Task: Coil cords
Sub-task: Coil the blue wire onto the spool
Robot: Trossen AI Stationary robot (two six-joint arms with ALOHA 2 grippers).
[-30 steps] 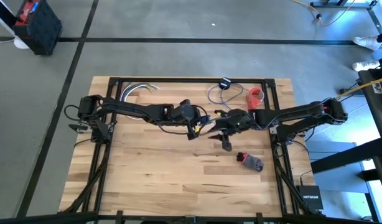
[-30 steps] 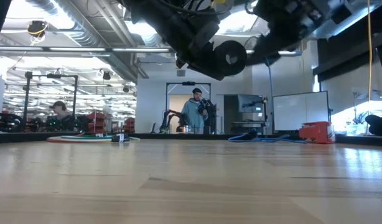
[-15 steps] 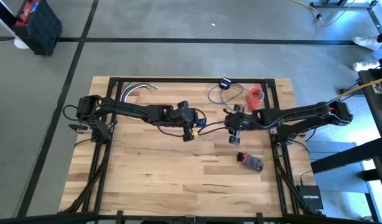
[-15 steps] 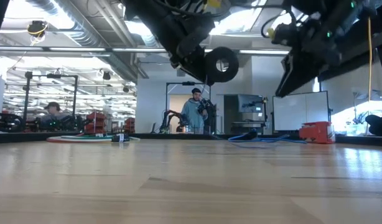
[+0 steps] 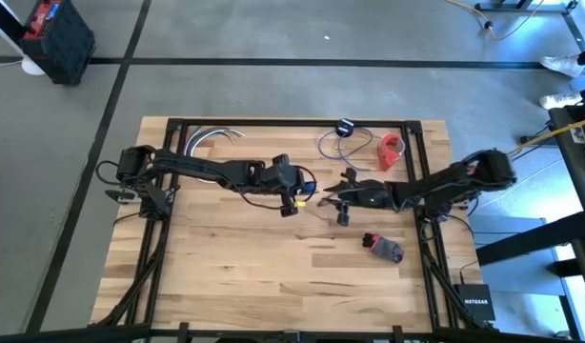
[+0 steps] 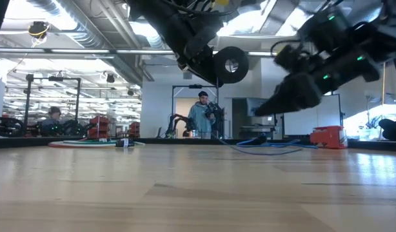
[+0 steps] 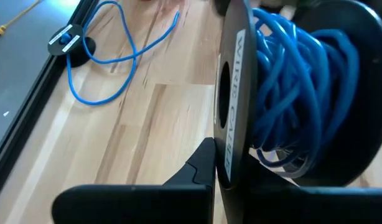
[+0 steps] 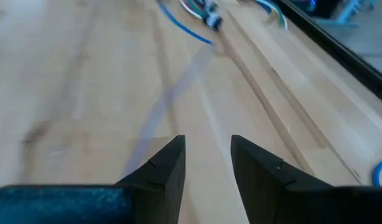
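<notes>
While the left gripper (image 5: 291, 188) hangs over the middle of the worktop (image 5: 235, 276), I see it clamped tight on the flange of a black spool (image 7: 234, 93), which is lifted clear of the wood. Part of the blue cord (image 7: 290, 93) is wound thick on that spool. Another blue cord lies in open loops on the worktop by the far edge, a little right of its middle, and ends in a small black disc (image 5: 345, 127) just beside the dark frame rail there.

The right gripper (image 8: 206, 165) hovers just beside the spool, on its right, low over the wood and tilted down. Its fingers (image 8: 168, 165) stand a narrow way apart with nothing between them.

A red object (image 5: 392, 150) sits near the loops toward the far right corner. A dark and red object (image 5: 383, 248) lies nearer the right edge. A bundle of pale wires (image 5: 211, 136) rests by the far edge, on the left side.
</notes>
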